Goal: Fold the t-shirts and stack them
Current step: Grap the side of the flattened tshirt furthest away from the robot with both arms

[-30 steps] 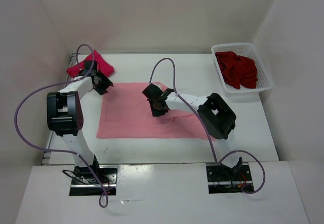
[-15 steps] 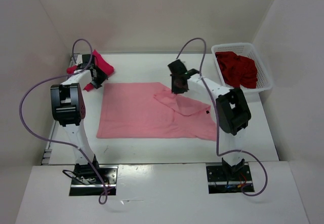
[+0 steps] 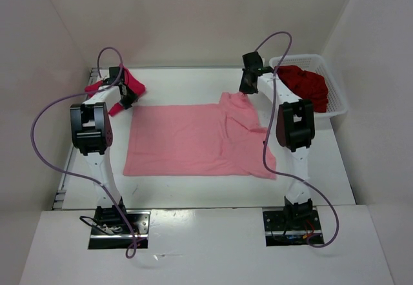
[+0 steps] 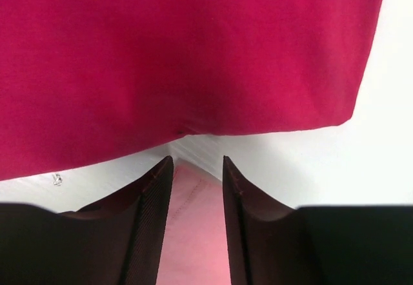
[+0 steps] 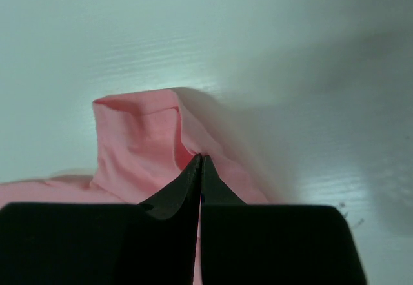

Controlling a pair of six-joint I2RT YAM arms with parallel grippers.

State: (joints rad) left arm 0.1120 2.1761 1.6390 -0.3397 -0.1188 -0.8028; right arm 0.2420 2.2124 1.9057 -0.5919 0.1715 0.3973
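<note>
The light salmon pink t-shirt lies spread flat mid-table. My right gripper is shut on a bunched fold of it at its far right corner; the right wrist view shows the closed tips pinching salmon cloth. The bright crimson-pink t-shirt lies at the far left corner. My left gripper is beside it, over the salmon shirt's far left corner. In the left wrist view its fingers stand apart, with salmon cloth between them and crimson cloth ahead. The dark red t-shirt lies crumpled in the basket.
A white lattice basket stands at the far right against the wall. White walls close in the table on the left, back and right. Purple cables loop above both arms.
My right gripper has moved from the shirt's middle to the far right, drawing the salmon cloth out with it. My left gripper has moved farther back toward the crimson shirt.
</note>
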